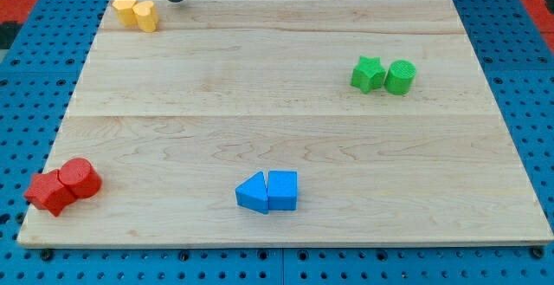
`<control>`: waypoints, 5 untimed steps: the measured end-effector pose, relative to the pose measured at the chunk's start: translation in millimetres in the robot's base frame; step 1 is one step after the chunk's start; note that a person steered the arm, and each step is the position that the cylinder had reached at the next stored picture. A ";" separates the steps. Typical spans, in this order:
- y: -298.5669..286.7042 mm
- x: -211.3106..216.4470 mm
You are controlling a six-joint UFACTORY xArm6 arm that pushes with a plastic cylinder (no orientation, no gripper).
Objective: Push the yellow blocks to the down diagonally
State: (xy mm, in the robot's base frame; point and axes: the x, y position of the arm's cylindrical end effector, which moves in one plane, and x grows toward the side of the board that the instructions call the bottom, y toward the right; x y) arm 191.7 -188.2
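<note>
**My tip beside the yellow pair at the desk's far corner**

The desk (286, 129) is a pale wooden board lying on a blue pegboard (528, 77), and I place everything by that board. I carry no jaws at all, only a dark rod, so there is nothing to stand apart or together.

Near the desk's bottom edge, about midway along, sit two blue blocks touching: a blue triangular block (253, 193) and a blue squarish block (282, 190) on its right.

At the desk's bottom-left corner a red star-like block (50, 191) touches a red cylinder (80, 178).

Toward the desk's right side, in its upper half, a green star-like block (368, 74) touches a green cylinder (401, 77).

At the desk's top-left corner two yellow blocks touch: one yellow block (126, 9), shape unclear, and a second yellow block (145, 15) on its right.

My tip (176, 0) rests at the desk's top edge, just right of the yellow pair and apart from it.
</note>
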 end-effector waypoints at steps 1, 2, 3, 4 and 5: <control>-55.2 -0.1; -97.0 2.5; -71.9 16.3; -24.7 33.2; -0.5 40.0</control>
